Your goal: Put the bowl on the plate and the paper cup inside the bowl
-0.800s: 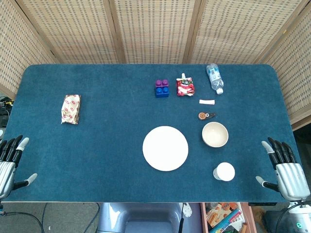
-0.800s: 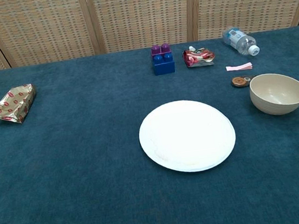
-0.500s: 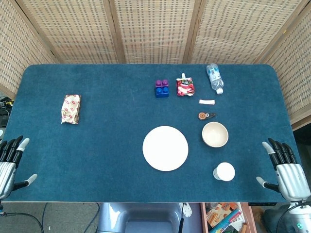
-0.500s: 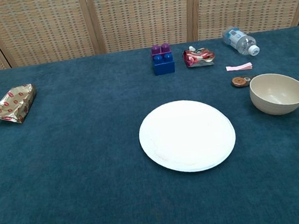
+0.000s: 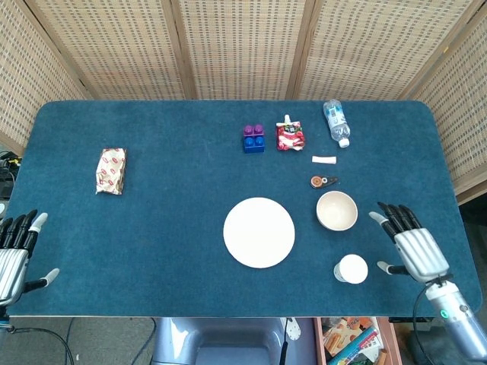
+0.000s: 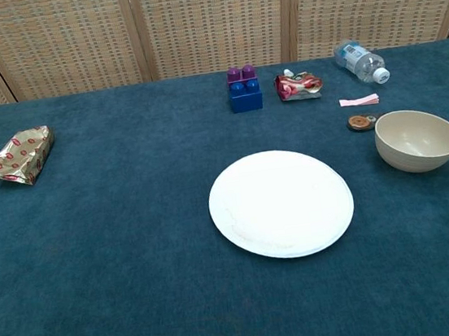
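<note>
Right hand: ribbed silver back, black fingers, pale grey tips. Left hand: same colouring.

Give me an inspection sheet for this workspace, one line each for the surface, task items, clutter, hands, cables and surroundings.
Surface: blue cloth table.
Job's things: white plate bare at front centre; beige bowl upright and empty to its right; paper cup upright in front of the bowl. All three stand apart.
Clutter: snack bag at left; blocks, red pouch, bottle lying down, pink slip, small round item toward the back.
Hands: right hand holds nothing, fingers apart, right of the bowl and cup; left hand holds nothing, at the front left corner.
Cables: cable on the floor, front left.
Surroundings: wicker screens behind and beside the table.
</note>
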`<state>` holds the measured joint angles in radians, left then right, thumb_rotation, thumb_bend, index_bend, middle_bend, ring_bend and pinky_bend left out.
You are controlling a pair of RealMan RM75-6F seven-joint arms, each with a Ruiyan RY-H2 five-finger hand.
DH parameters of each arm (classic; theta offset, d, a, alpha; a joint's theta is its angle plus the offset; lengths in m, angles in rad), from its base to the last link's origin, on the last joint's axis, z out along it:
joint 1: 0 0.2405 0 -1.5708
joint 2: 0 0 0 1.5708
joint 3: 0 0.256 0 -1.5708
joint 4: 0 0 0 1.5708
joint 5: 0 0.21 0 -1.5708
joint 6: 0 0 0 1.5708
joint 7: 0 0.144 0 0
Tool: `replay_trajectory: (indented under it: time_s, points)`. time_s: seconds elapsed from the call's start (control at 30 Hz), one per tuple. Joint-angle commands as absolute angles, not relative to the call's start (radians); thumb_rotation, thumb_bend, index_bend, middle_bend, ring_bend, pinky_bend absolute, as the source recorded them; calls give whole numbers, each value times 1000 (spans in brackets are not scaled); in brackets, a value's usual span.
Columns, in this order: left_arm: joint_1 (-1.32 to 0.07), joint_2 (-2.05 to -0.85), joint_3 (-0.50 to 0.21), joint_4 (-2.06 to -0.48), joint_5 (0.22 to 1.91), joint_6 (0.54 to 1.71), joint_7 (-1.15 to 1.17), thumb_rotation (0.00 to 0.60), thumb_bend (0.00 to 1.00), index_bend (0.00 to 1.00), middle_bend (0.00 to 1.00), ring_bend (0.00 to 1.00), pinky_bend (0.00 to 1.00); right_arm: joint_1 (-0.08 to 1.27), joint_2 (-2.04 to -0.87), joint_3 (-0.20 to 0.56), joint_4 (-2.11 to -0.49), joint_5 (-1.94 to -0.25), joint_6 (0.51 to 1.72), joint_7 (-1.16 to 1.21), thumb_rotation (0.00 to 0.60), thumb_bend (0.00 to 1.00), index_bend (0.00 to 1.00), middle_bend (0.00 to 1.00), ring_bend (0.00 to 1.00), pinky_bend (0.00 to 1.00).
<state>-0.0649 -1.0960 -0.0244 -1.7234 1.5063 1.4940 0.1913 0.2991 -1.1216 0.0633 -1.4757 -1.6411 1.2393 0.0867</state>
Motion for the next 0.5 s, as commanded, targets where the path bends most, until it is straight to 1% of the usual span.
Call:
replay_trajectory:
  time_s: [0.03,0.2,0.4,0.5]
  points:
    - [-68,-1100,-29,-1728,1499,1491,201,600,0,0,0,0,0,399,-1180,84,-1368,-1676,1143,74,600,0,163,0,0,0]
    - [-77,-1103,-42,-1728,1468,1476,212,600,0,0,0,0,0,465,-1233,63,-1278,-1715,1081,61,600,0,205,0,0,0]
    - [-84,-1108,-48,-1726,1445,1459,222,600,0,0,0,0,0,513,-1273,46,-1215,-1722,1017,28,600,6,233,0,0,0]
    - [-86,-1109,-51,-1726,1435,1454,224,600,0,0,0,0,0,530,-1289,38,-1195,-1720,994,6,600,85,253,0,0,0]
